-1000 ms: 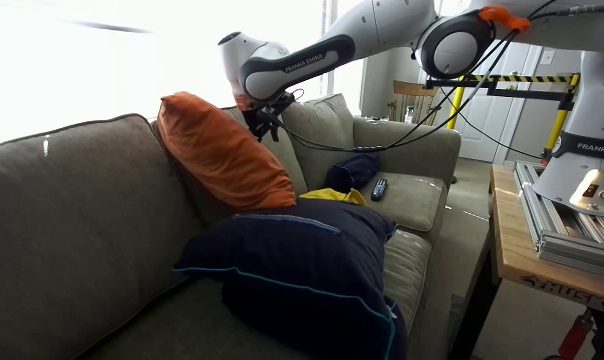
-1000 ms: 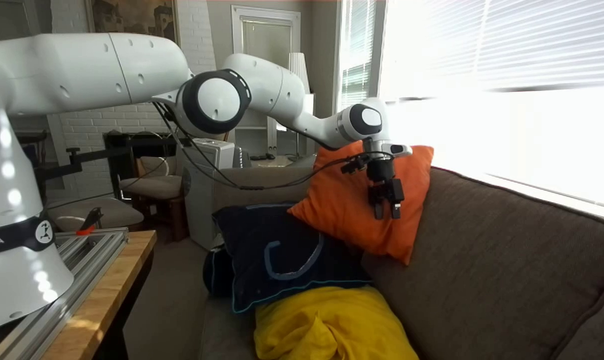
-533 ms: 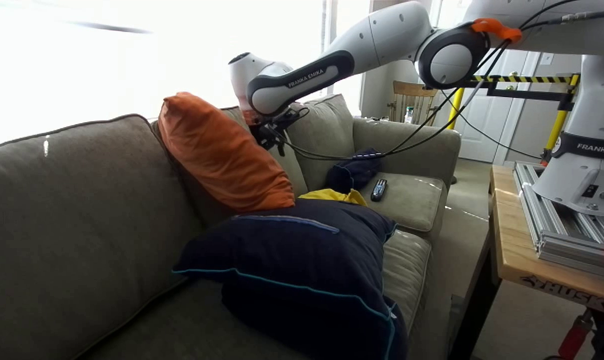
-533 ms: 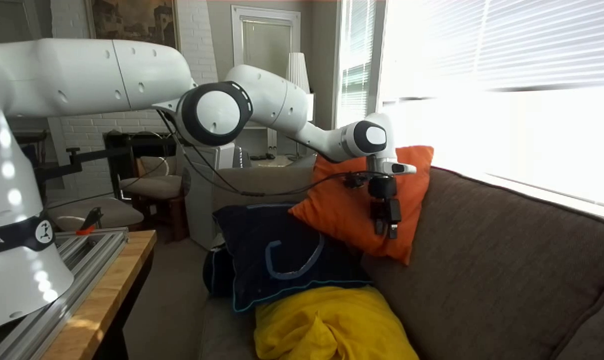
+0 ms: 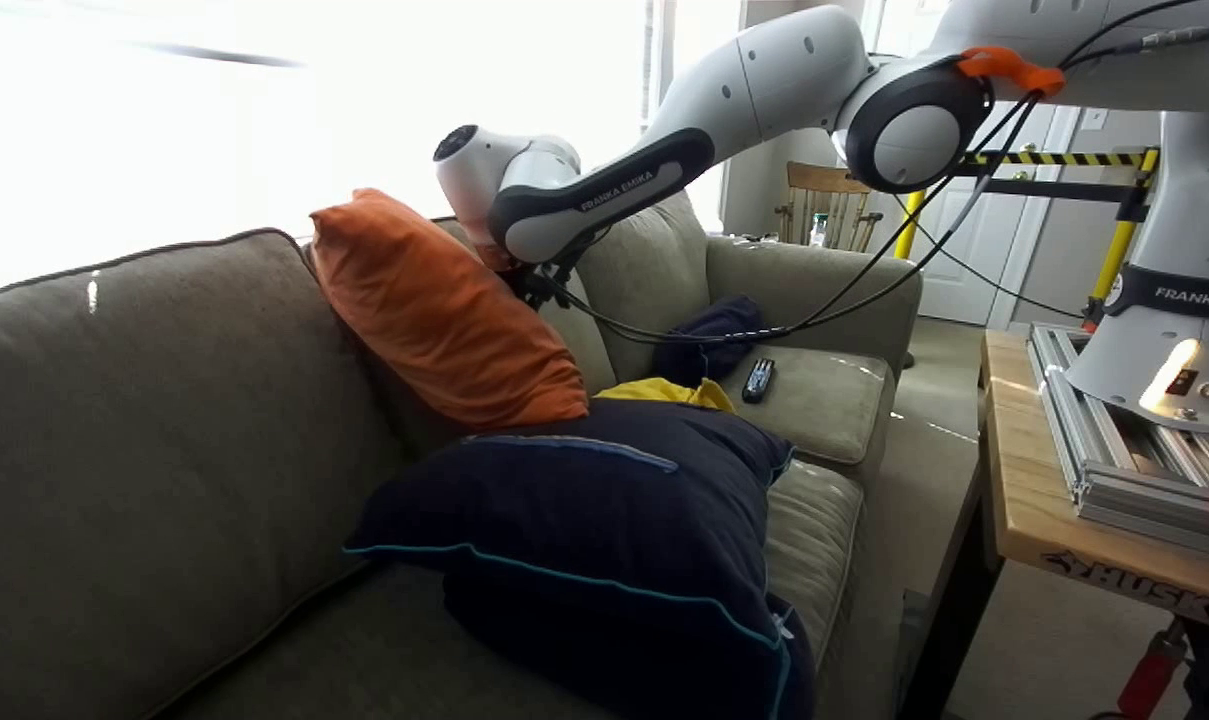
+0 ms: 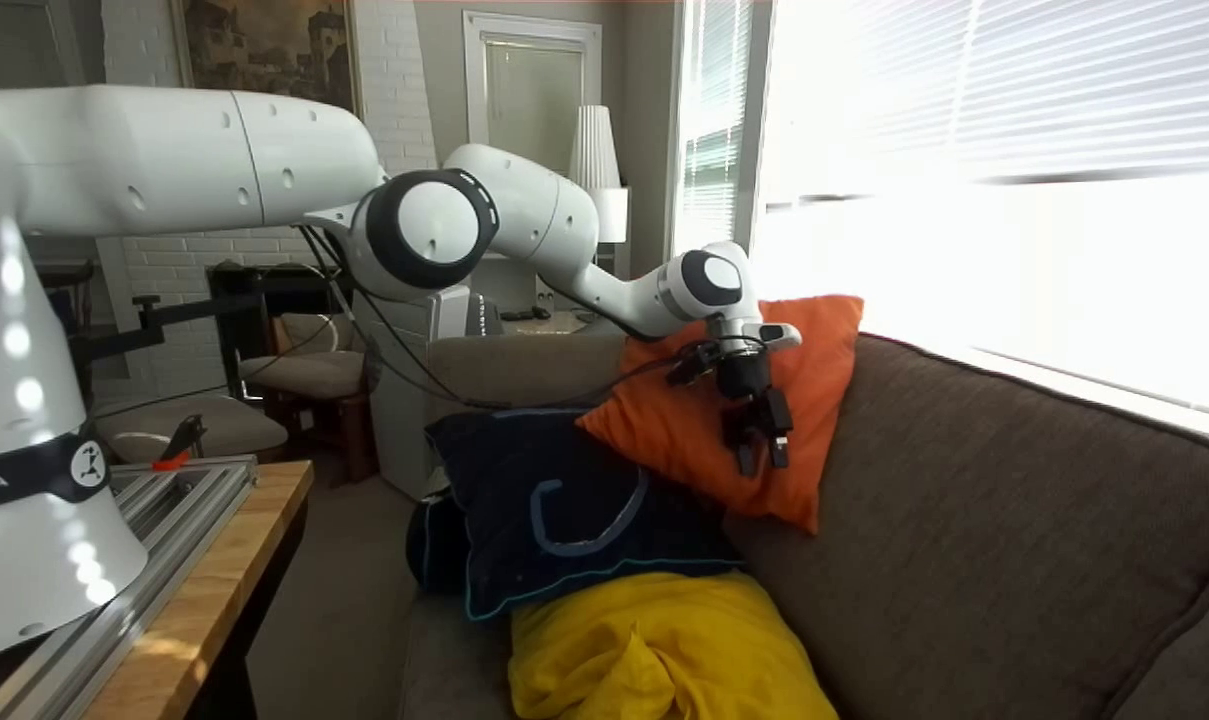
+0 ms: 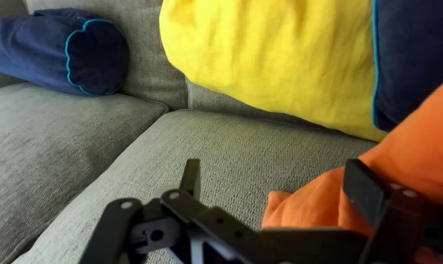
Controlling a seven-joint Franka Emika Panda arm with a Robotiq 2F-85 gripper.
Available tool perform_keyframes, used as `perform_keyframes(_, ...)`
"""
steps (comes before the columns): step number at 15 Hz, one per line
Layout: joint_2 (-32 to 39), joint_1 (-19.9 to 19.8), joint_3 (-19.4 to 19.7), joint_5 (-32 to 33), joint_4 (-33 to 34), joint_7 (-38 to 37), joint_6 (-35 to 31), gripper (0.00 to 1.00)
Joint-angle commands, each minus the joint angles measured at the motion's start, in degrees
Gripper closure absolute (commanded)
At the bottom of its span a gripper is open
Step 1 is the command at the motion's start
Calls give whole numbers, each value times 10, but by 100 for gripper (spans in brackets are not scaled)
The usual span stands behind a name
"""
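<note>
The black two-fingered gripper [image 7: 273, 168] is held above the seat of a grey-beige fabric sofa [image 5: 194, 430], with its fingers spread wide apart. In the wrist view, a soft orange fabric cushion [image 5: 444, 315] is seen on both sides of one finger; whether it is touched cannot be told. In both exterior views, the orange cushion is leaned at a slant against the backrest, its lower part set by a navy-blue cushion edged with turquoise piping [image 6: 584, 500]. Beside these, a bright yellow cloth cushion [image 6: 664, 650] is placed. A slim black remote control [image 5: 759, 381] is laid farther along the seat.
</note>
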State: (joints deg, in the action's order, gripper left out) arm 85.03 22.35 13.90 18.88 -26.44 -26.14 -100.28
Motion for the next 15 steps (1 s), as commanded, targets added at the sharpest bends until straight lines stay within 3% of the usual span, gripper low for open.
perform_keyframes(1, 0, 31, 13, 41, -19, -28, -14, 0)
perform_keyframes(7, 0, 52, 13, 52, -21, -100, -7, 0)
perform_keyframes(11, 0, 38, -9, 17, -22, -211, 13, 0)
perform_keyframes(13, 0, 32, -15, 16, -32, -270, -12, 0)
perform_keyframes(15, 0, 32, -5, 36, -53, -314, -88, 0)
